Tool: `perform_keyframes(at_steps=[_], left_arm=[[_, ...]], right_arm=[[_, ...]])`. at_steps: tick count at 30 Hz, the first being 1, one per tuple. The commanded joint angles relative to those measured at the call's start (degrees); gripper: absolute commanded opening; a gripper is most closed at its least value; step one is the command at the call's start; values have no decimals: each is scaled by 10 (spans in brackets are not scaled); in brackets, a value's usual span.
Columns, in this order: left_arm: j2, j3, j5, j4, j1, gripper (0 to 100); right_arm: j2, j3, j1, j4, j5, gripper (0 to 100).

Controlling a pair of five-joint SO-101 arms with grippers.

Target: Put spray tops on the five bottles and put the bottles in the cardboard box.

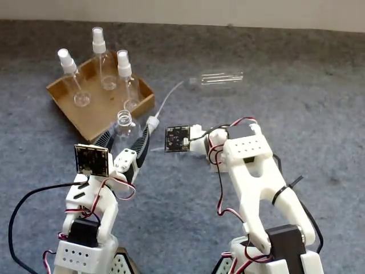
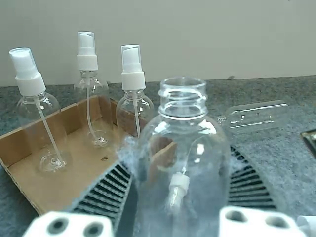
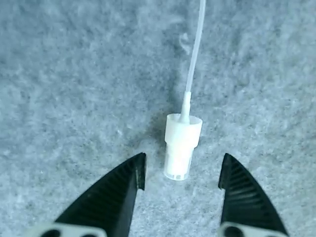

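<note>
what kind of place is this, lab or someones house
Probably a robotics test bench, in a lab or a home. Two small arms with bare wires and circuit boards stand on a grey felt-like cover before a plain wall, beside a cardboard box of spray bottles.

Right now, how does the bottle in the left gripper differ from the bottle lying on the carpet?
The held bottle stands upright; the lying bottle is on its side. The held bottle is clamped in the left gripper; the lying bottle rests free on the carpet. The held bottle is beside the cardboard box; the lying bottle is farther off. Both are clear and uncapped.
</note>
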Motion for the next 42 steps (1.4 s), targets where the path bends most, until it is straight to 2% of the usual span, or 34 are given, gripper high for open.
perform_keyframes(at_steps=[1, 3, 13, 17, 19, 21, 26, 32, 36, 42], left_arm=[[-5, 13, -4, -2, -4, 91], [-5, 13, -4, -2, -4, 91], [-6, 13, -4, -3, -4, 91], [-6, 13, -4, -3, -4, 91], [-6, 13, -4, -3, -4, 91], [-6, 13, -4, -2, -4, 91], [-6, 13, -4, 0, -4, 91], [-6, 13, -4, 0, -4, 91], [-6, 13, -4, 0, -4, 91], [-6, 13, -4, 0, -4, 91]], right_arm=[[-31, -12, 0, -7, -10, 221], [-31, -12, 7, -7, -39, 221], [-81, -72, 22, -7, -295, 221], [-132, -72, 22, -1, -447, 221], [-149, -72, 22, 34, -527, 221], [-169, -72, 13, 80, -573, 221], [-215, -68, -26, 196, -593, 221], [-302, -20, -33, 275, -591, 221], [-356, 60, -29, 229, -591, 221], [-391, 215, -29, 77, -597, 221]])
